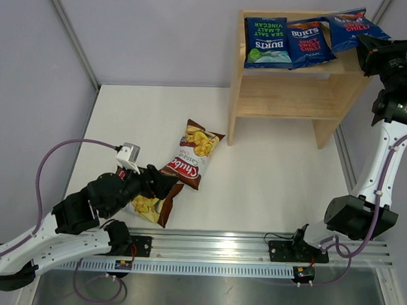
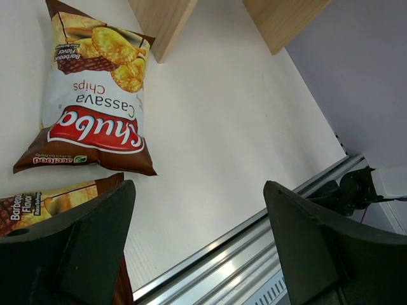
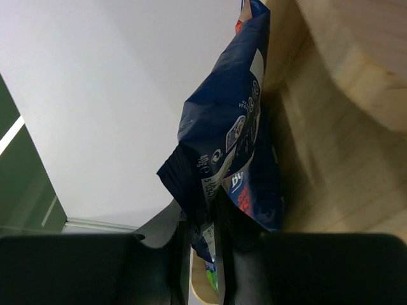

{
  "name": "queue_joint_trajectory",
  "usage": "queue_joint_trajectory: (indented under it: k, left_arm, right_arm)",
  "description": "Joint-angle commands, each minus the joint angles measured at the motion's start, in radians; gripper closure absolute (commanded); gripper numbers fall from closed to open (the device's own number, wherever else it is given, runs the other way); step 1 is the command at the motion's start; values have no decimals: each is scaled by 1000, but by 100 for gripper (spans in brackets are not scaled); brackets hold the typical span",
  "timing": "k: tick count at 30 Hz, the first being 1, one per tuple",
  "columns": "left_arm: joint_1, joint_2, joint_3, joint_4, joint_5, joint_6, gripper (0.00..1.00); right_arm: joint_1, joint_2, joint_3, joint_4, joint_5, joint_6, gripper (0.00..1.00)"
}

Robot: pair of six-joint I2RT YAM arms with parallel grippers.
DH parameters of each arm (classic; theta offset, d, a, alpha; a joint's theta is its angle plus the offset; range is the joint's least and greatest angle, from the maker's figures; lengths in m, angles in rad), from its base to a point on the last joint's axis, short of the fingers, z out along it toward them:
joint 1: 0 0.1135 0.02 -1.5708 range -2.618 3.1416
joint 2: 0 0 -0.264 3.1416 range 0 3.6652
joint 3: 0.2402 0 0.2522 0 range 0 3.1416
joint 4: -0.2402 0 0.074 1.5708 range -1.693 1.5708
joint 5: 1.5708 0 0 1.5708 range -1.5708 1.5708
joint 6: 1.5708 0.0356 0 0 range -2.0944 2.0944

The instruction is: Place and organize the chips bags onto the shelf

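Left jaws are held well above two Chuba bags (image 1: 193, 155) on the counter (image 1: 276, 175), near-left of the shelf (image 1: 286, 95). The right jaws are at a Burts bag (image 1: 351, 27) on its top tier, far right.

Left wrist view: the jaws are spread wide with nothing between them.

Right wrist view: the jaws are pinched tight on the Burts bag's edge.

The bags are probably light, puffy, slick and crushable, so the crimped end seam looks the best hold.

Robot lab cell: grey partition walls (image 1: 32, 66), aluminium rail (image 1: 220, 250), white table (image 1: 276, 188).
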Motion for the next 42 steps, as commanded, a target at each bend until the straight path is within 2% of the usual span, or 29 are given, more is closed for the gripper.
queue_joint_trajectory:
  k: [1, 9, 20, 26, 27, 33, 37, 42]
  left_arm:
    - [2, -11, -15, 51, 41, -2, 14]
    - [1, -38, -32, 42, 32, -11, 14]
    - [1, -35, -44, 53, 28, -16, 14]
    - [2, -24, -46, 58, 33, -17, 14]
    - [2, -22, -44, 58, 33, -17, 14]
    - [1, -8, -43, 67, 33, -11, 14]
    - [1, 1, -40, 65, 30, -4, 14]
    - [2, -4, -40, 59, 39, 3, 16]
  right_arm:
    - [-23, -57, -38, 51, 10, 62, 100]
    - [-52, -57, -95, 19, 18, 65, 100]
    - [-52, -90, -164, -44, 70, 7, 89]
    - [-44, -73, -130, -93, 91, -47, 85]
    - [-44, -65, -116, -107, 87, -70, 80]
    - [-27, 2, 5, -225, 71, -177, 73]
    - [-10, 32, 57, -265, 54, -203, 59]
    - [0, 62, 149, -351, 67, -280, 52]
